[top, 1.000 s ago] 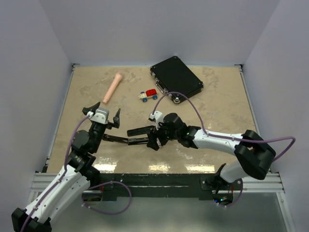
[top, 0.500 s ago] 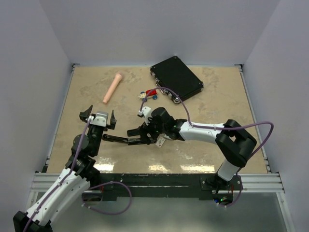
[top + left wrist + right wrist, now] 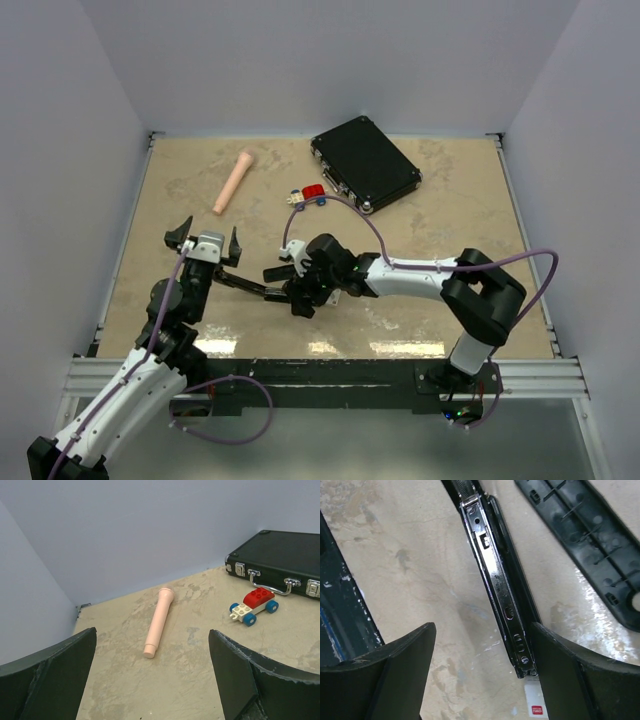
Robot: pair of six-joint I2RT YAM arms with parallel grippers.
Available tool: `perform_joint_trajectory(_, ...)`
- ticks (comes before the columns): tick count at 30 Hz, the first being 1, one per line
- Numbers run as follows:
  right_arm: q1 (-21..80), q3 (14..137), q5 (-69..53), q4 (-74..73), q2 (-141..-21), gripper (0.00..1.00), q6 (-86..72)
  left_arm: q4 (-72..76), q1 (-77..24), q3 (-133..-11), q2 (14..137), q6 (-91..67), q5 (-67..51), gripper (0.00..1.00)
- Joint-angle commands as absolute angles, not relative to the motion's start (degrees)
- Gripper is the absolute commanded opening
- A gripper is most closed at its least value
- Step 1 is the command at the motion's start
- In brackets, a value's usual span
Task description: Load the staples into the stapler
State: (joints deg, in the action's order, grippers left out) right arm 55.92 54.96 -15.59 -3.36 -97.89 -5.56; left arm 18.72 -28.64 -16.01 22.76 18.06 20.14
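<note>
Mid-frame in the right wrist view, the black plastic stapler (image 3: 495, 575) lies open, metal channel bared for loading; the right gripper (image 3: 481, 630) hovers over it, jaws apart; the left gripper (image 3: 152, 635), also open, is held higher and points forward.

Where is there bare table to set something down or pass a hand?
Widest bare table lies between the black case, the right edge and the right arm. A smaller patch sits between the pink cylinder and the left edge. Crowded: the centre, where the right gripper hovers over the stapler beside the left gripper, and the toy car near the case.
</note>
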Motion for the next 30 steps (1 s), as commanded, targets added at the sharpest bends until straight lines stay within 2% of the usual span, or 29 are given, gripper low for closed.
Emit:
perform_joint_trajectory(1,56.60,57.04,-19.95,-5.45,-96.59,0.80,-6.86,21.01,-28.74,-15.56,23.11,19.34,19.60,0.98)
perform_joint_trajectory(11,56.69,58.01,-21.19,-10.11,-92.91,0.78,-8.34,21.09,-28.74,-15.56,23.82,19.25,19.25,0.98)
perform_joint_trajectory(19,54.50,53.27,2.17,-10.02,-82.63,0.79,-18.19,21.36,-28.74,-15.38,24.35,19.25,19.16,0.98)
perform_joint_trajectory(26,48.79,46.68,5.97,-11.07,-80.51,0.79,-21.62,21.62,-28.74,-15.29,24.78,18.99,18.55,0.98)
perform_joint_trajectory(30,48.08,44.65,8.96,-11.16,-79.89,0.71,-26.08,21.53,-28.74,-15.21,24.87,18.90,18.46,0.98)
